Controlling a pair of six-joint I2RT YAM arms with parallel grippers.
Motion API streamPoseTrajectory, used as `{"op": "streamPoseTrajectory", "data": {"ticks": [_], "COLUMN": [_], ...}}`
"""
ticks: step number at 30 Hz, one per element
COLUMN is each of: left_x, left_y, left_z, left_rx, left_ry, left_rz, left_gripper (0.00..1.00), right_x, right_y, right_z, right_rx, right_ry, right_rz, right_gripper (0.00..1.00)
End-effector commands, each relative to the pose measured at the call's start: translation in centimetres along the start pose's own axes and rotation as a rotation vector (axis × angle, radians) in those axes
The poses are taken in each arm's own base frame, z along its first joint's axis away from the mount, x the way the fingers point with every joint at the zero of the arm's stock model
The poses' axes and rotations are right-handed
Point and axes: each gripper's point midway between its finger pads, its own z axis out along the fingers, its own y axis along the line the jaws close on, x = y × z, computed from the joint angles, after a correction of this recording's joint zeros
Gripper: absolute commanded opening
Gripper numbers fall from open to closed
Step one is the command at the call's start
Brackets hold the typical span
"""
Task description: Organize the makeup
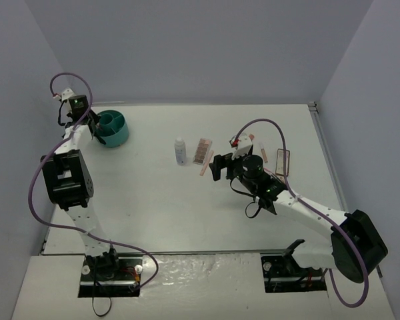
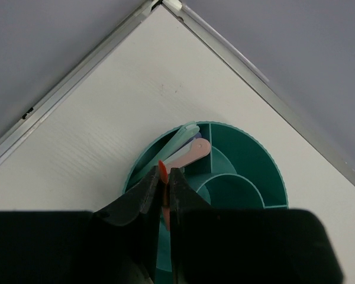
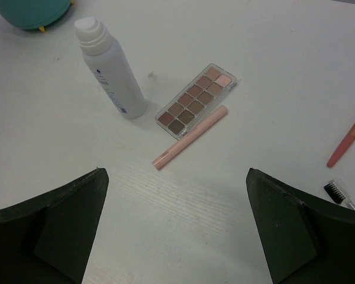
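Observation:
My left gripper (image 2: 164, 179) is shut on a thin red-orange stick (image 2: 162, 170) and holds it over the round teal tub (image 2: 248, 160). Teal sticks (image 2: 176, 141) and a pink stick (image 2: 195, 151) stand in one tub compartment. My right gripper (image 3: 176, 173) is open and empty above the table, just short of a pink pencil (image 3: 190, 136). Beyond it lie the brown palette (image 3: 195, 100) and the upright white bottle (image 3: 112, 71). A coral stick (image 3: 348, 142) and a black brush (image 3: 337, 194) lie to the right. The dark-framed compact (image 1: 284, 161) lies further right.
The teal tub (image 1: 120, 137) stands at the far left near the back wall, with the left gripper (image 1: 92, 125) over its left side. The table's metal edge rail (image 2: 77, 83) runs close behind the tub. The right gripper (image 1: 220, 167) is near the table's middle.

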Motion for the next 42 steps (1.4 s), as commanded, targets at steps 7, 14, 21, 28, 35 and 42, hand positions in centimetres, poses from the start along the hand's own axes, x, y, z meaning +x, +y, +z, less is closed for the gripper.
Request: {"op": "streamPoseTrajectory", "data": {"ticks": [7,14,21,28,35,42], "left_x": [-4.6,-3.8,-6.4,-10.2,-7.7,0.6], "left_y": [-2.6,-1.8,-2.0,-3.9,-5.4,-4.3], "left_z": [-2.4,-3.0,-6.8,-15.5,-25.6,-30.9], "left_rx": [0.094,0.067,0.071,0.177,0.342,0.450], "left_ry": [-0.114,-0.080,-0.115,-0.158,-0.057,0.097], "left_rz": [-0.076,-0.070,-0.055,-0.005,0.095,0.269], "left_gripper": [0.17,0.42,0.50,0.62,0.87,0.97], "right_x": [-2.6,-3.0,-4.0,-3.0,-0.4,1.1], "right_y": [0.4,0.5,-0.6,-4.5,-10.3,-15.0], "right_z": [0.5,0.2,-0.7,-1.0,-0.1,2.2], "right_rx": [-0.023,-0.022,0.034,0.257,0.467,0.589], "right_ry": [-0.094,-0.104,-0.132,-0.055,0.066,0.149], "right_rz": [0.019,0.024,0.038,0.120,0.214,0.258], "right_gripper": [1.00,1.00,1.00,0.99,0.96,0.92]}}
